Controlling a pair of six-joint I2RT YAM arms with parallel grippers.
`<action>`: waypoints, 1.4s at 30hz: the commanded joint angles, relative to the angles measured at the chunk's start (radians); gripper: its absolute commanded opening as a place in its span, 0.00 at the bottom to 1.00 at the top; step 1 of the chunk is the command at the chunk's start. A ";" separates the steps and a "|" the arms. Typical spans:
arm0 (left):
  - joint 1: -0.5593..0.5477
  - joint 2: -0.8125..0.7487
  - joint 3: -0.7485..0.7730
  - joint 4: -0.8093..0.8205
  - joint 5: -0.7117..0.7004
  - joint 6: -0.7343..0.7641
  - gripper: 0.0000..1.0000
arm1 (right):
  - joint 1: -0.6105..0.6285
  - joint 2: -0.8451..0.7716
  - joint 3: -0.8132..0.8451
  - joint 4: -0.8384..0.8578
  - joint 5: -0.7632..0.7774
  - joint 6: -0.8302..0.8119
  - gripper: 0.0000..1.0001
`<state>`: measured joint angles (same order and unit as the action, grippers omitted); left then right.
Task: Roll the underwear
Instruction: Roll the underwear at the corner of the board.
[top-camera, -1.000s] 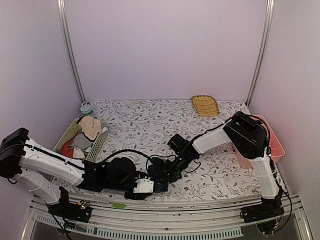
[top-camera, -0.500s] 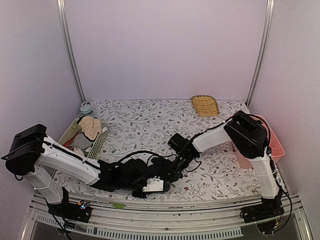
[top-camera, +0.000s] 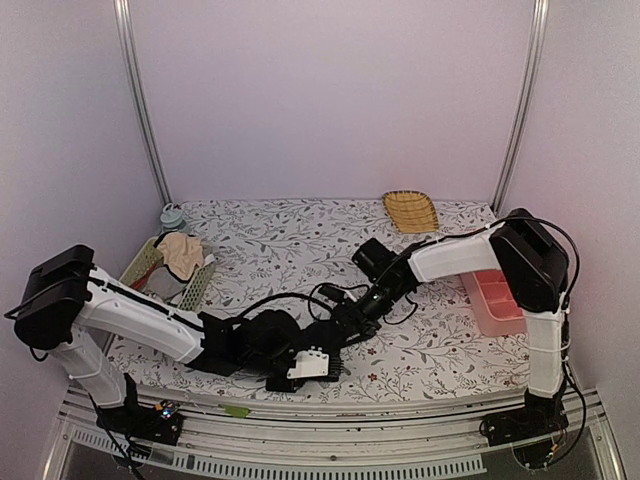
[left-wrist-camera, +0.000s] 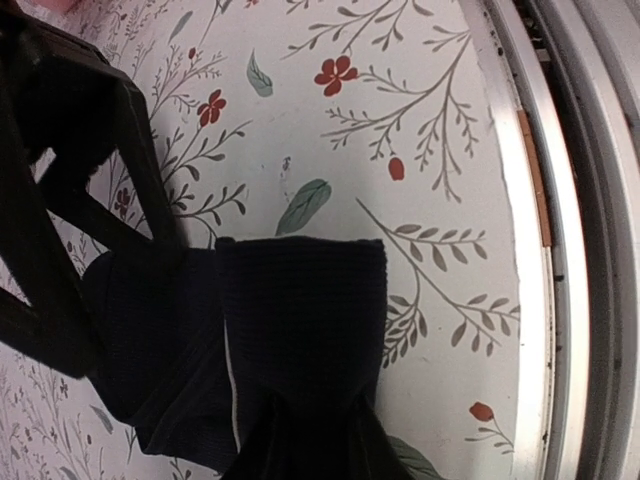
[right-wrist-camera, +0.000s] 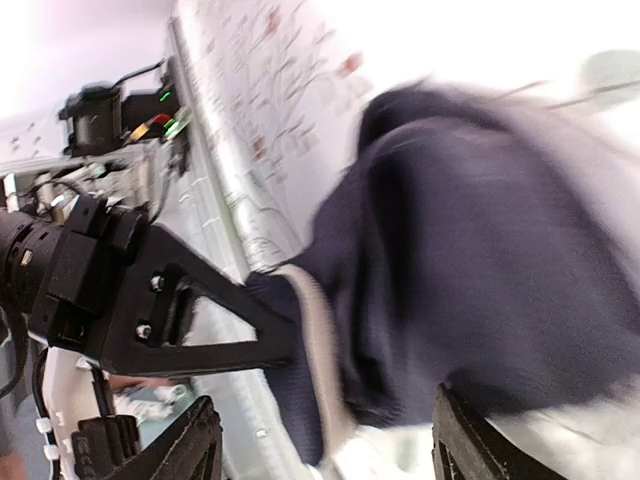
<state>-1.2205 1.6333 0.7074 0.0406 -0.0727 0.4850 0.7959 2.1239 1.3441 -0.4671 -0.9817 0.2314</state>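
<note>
Black underwear (left-wrist-camera: 300, 330) lies part-folded on the worktop (left-wrist-camera: 450, 120), not yet rolled. Right end effector (right-wrist-camera: 335, 440) open; left end effector (top-camera: 322, 365) closure unclear.

Back wall (top-camera: 330, 100): plain, pale lilac-white, filling the upper middle of the top view.
Side walls: left wall (top-camera: 60, 130) and right wall (top-camera: 600, 120), same pale tone, angled inward.
Posts: a metal left post (top-camera: 140, 100) and right post (top-camera: 522, 100) stand in the back corners.
Worktop (top-camera: 290, 240): white cover printed with grey leafy sprigs and small red flowers.
Front rail (top-camera: 380, 440): silver metal strips along the bottom edge.
Light: soft, even, weak shadows.
</note>
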 joint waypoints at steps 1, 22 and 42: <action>0.027 0.058 -0.005 -0.203 0.161 -0.029 0.00 | -0.064 -0.146 -0.053 -0.010 0.335 -0.047 0.74; 0.347 0.301 0.257 -0.531 0.648 0.043 0.00 | -0.072 -1.196 -0.582 0.328 1.109 0.147 0.99; 0.452 0.590 0.469 -0.745 0.776 0.058 0.00 | 0.340 -0.608 -0.522 0.482 0.927 -0.420 0.81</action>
<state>-0.7540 2.1082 1.2369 -0.6201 0.9657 0.5354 1.1000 1.4105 0.7437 -0.0639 -0.0780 -0.0284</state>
